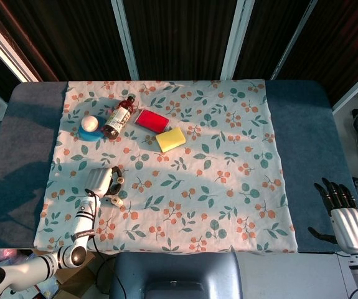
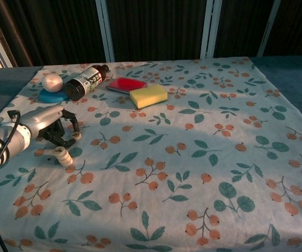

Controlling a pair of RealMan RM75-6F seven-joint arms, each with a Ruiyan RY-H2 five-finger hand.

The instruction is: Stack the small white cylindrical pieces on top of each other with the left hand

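A short stack of small white cylindrical pieces (image 2: 63, 156) is sitting on the near left part of the floral cloth (image 2: 193, 157), just near of the left hand (image 2: 48, 123). In the chest view its long axis is leaning, the top tipping a little to the left rather than standing straight; the pieces look like smooth round discs with rounded edges. In the head view the same stack (image 1: 116, 200) is showing as a few pale beads in a short row. One more white piece (image 2: 77, 135) is lying at the tips of the left hand's dark fingers (image 2: 69, 119), which are arching down over the cloth; I cannot tell whether they are pinching it or only touching it.

The right hand (image 1: 343, 215) is hovering off the cloth at the near right, above the blue table (image 1: 303, 124), fingers straight and slightly apart, holding nothing.

At the far left a brown bottle (image 2: 86, 82) is lying on its side, cap pointing far right; its label carries writing too small to read. Left of it a pale ball (image 2: 52, 82) is sitting on a blue disc (image 2: 51, 96). To the bottle's right, a flat red block (image 2: 125, 84) is touching a yellow sponge (image 2: 148, 96).
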